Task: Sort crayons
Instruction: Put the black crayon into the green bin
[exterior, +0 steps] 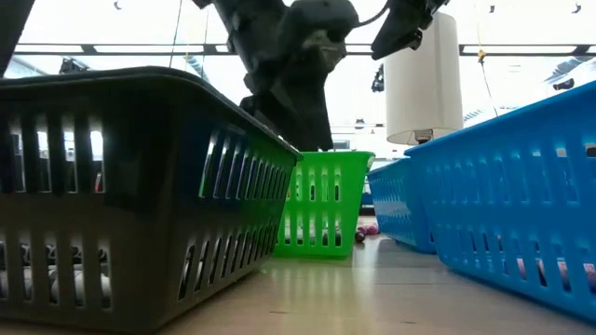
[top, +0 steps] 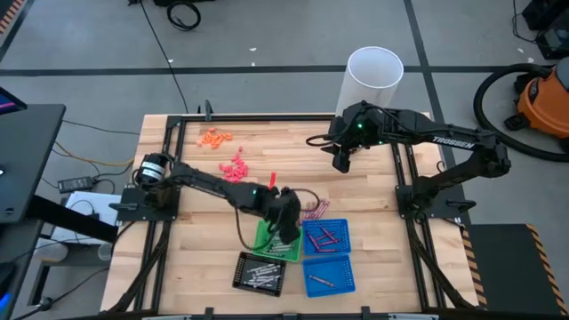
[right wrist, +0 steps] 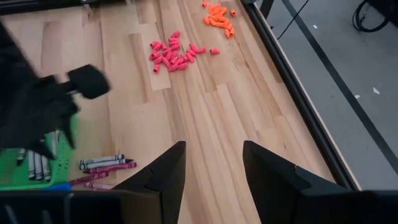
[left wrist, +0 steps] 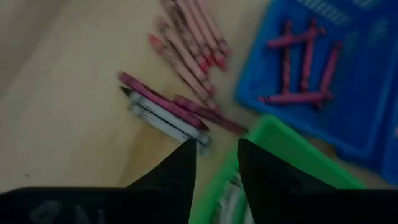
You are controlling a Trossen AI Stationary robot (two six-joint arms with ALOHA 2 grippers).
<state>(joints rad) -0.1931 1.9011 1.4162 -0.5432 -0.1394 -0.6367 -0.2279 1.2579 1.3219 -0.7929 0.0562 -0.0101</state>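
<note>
Loose crayons (left wrist: 174,99), maroon and grey-silver, lie on the wood table next to the green tray (left wrist: 292,155); they also show in the high view (top: 316,211). More maroon crayons (left wrist: 301,62) lie in a blue tray (top: 326,236). Grey crayons (top: 260,271) lie in the black tray (top: 240,277). White-grey crayons (right wrist: 37,165) lie in the green tray. My left gripper (left wrist: 217,158) hovers open and empty over the green tray's edge (top: 276,240), close to the loose crayons. My right gripper (right wrist: 212,165) is open and empty above the table's far right part (top: 342,158).
A second blue tray (top: 327,274) sits at the near edge. Coral-pink bits (top: 236,166) and orange bits (top: 215,137) lie at the far left. A white cylinder (top: 373,76) stands beyond the far edge. Bare wood (top: 373,191) lies between the arms.
</note>
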